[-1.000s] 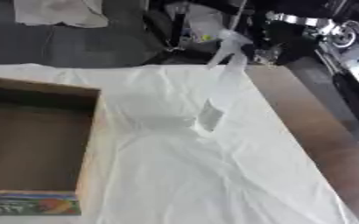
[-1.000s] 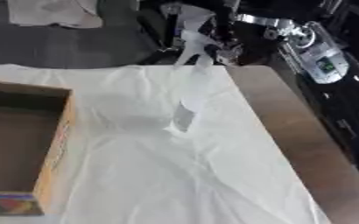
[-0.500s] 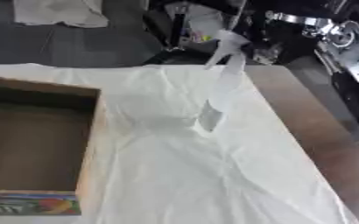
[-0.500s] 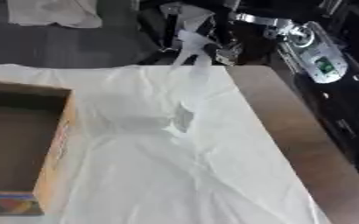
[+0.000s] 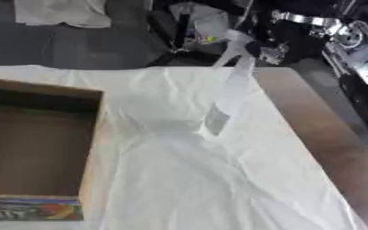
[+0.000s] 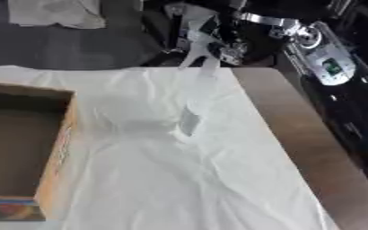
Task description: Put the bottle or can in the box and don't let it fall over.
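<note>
Left eye view is showing an open cardboard box (image 5: pixel 94 152) sitting at the near left, its inside bare and brown. A colourful printed strip is running along its near side. A crumpled white cloth (image 5: pixel 218 184) is covering most of the surface (image 5: pixel 322 134), which is showing bare brown along the right edge.

Past the box, about mid-way across the cloth, a pale see-through bottle (image 5: pixel 226 96) is leaning. Its lower end is resting on the cloth, well apart from the box, and its top is tilting away toward the far right.

At that top end the right hand (image 5: pixel 262 48) is coming in from the upper right on a black and silver arm (image 6: pixel 328 63). It is too dark to tell whether its fingers are closing on the bottle. Beyond, a white sheet (image 5: pixel 61 11) is lying on the floor.
</note>
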